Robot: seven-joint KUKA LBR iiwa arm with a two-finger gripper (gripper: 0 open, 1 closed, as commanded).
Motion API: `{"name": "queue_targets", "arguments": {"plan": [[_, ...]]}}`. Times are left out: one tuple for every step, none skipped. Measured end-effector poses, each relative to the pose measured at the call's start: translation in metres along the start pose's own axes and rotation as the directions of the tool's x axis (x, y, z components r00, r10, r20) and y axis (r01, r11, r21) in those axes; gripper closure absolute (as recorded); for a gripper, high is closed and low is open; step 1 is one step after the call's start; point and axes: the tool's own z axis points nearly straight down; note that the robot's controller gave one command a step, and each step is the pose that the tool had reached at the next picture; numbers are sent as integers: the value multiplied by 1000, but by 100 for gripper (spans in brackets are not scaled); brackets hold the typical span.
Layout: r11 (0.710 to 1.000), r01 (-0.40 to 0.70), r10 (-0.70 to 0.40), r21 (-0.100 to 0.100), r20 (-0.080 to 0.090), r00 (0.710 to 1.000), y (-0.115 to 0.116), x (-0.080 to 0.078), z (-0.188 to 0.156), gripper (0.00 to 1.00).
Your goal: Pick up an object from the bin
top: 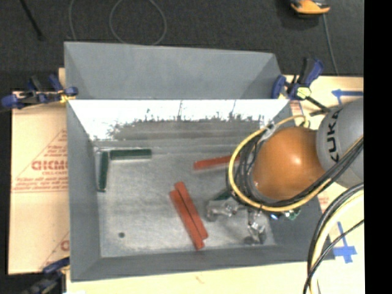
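The claw (236,220) hangs spread and empty near the front right corner of the bin (82,213), just right of the slanting red bars (187,216) at mid-floor, so closing here would likely grasp nothing or nudge them away.

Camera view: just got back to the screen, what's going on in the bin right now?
The arm reaches in from the view's right. Its pincer is down near the front right of the grey bin, fingers apart with nothing between them. Two long red bars lie slantwise beside it, on the view's left. A shorter red bar lies farther back, and two green bars lie at a right angle at the back left. Nothing is picked up yet.
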Motion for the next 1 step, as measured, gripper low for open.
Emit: {"name": "queue_targets", "arguments": {"plan": [[914,405,-405,3,3,914,-11,-44,-79,0]]}}
